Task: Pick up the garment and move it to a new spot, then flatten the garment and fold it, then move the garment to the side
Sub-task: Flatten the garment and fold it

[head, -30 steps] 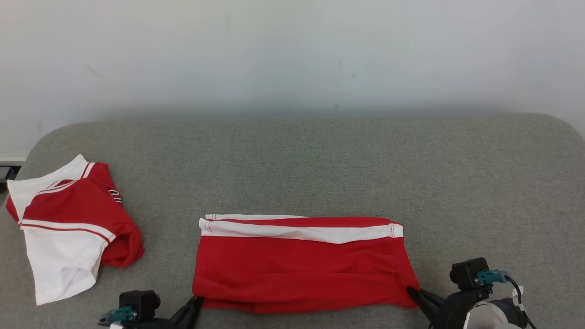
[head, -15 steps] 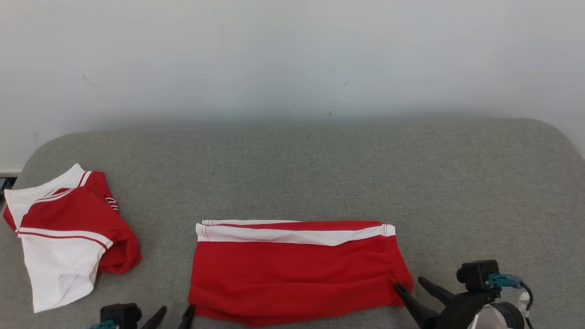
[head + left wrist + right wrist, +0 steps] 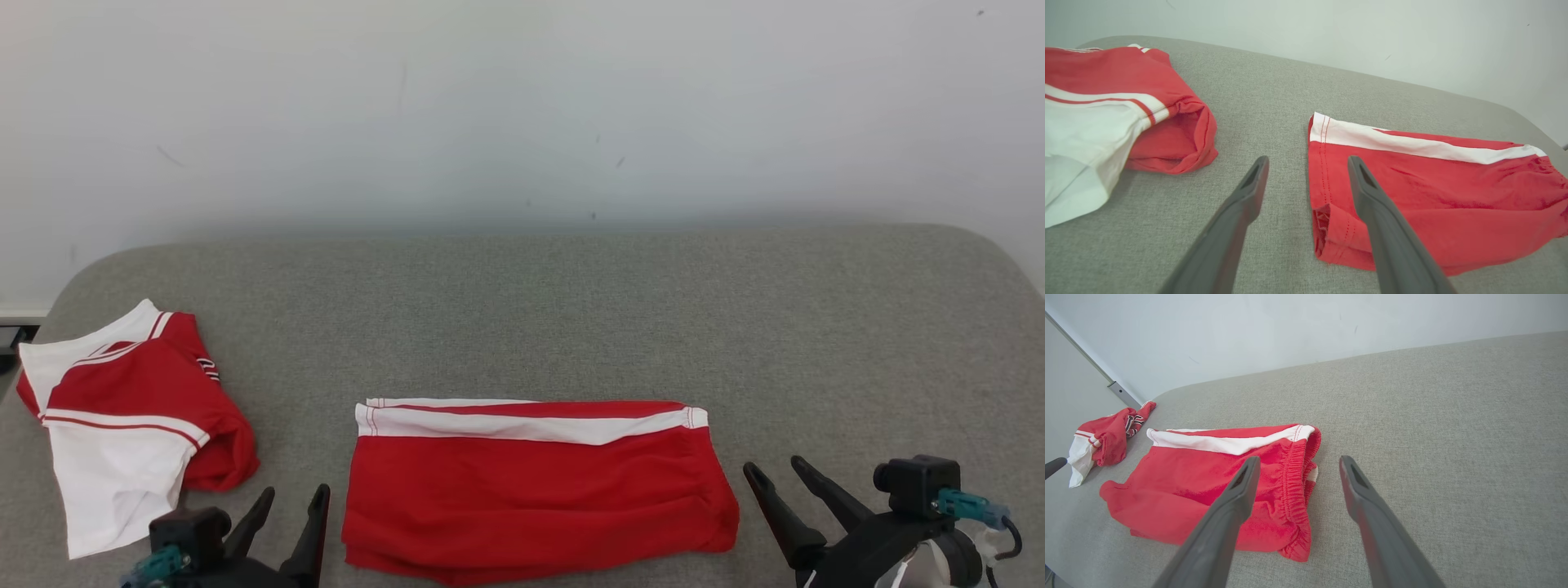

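The garment (image 3: 539,490) is a pair of red shorts with a white band along the far edge, lying folded flat on the grey cushion near its front middle. My left gripper (image 3: 296,490) stands open just left of the garment's near left corner, apart from the cloth. In the left wrist view the left gripper (image 3: 1308,159) is above that left edge of the garment (image 3: 1433,192), with nothing between its fingers. My right gripper (image 3: 771,464) is open to the right of the elastic waistband end. The right wrist view shows the right gripper (image 3: 1299,459) beside the garment (image 3: 1200,477), empty.
A second red and white garment, a crumpled shirt (image 3: 122,408), lies at the cushion's left end; it also shows as the shirt (image 3: 1106,102) and the shirt (image 3: 1106,437). The grey cushion (image 3: 571,310) reaches back to a pale wall. Bare cushion spreads behind and right of the shorts.
Both grippers have opened and let go of the garment's near corners, then drawn a little outward from it. The folded garment stays flat. The head camera shifted slightly.
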You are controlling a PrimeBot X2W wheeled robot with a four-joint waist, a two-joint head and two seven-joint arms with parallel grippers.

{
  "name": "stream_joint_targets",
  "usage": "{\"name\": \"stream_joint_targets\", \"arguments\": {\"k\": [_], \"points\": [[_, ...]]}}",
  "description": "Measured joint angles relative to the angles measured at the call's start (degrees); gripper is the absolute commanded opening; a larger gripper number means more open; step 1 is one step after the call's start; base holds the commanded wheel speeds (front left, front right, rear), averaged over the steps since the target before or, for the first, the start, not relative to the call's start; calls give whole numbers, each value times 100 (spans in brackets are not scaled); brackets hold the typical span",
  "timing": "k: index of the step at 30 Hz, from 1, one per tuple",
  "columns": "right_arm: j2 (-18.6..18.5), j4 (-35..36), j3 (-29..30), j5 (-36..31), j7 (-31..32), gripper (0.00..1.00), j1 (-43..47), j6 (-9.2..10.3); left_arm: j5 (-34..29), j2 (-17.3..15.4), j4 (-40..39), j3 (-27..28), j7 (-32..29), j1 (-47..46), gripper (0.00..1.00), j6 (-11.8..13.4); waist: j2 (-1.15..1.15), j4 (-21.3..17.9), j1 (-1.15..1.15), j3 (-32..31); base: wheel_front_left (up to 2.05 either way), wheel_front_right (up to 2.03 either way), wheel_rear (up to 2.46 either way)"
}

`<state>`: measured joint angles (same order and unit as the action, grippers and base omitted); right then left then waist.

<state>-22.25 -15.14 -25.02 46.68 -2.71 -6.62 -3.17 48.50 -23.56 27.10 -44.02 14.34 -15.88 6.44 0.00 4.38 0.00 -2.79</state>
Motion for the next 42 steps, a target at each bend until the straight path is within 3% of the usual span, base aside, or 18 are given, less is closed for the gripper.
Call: {"name": "stream_joint_targets", "arguments": {"k": [7, 12, 28, 42], "points": [[63, 32, 29, -154, -80, 100, 125, 391, -450, -55, -658, 328, 0, 448, 100, 65, 0, 82, 0, 29, 0, 0, 0], [132, -235, -120, -211, 223, 100, -115, 525, -769, -18, -1028, 530, 0, 509, 100, 66, 0, 165, 0, 96, 0, 0, 0], [197, -1187, -645, -238, 2039, 100, -1401, 676, -1670, 278, -1483, 1523, 7, 845, 100, 66, 0, 456, 1, 311, 0, 0, 0], [428, -1616, -783, -18, 3112, 100, -1649, 771, -2202, 576, -1793, 1788, 8, 1018, 100, 66, 0, 511, 1, 427, 0, 0, 0]]}}
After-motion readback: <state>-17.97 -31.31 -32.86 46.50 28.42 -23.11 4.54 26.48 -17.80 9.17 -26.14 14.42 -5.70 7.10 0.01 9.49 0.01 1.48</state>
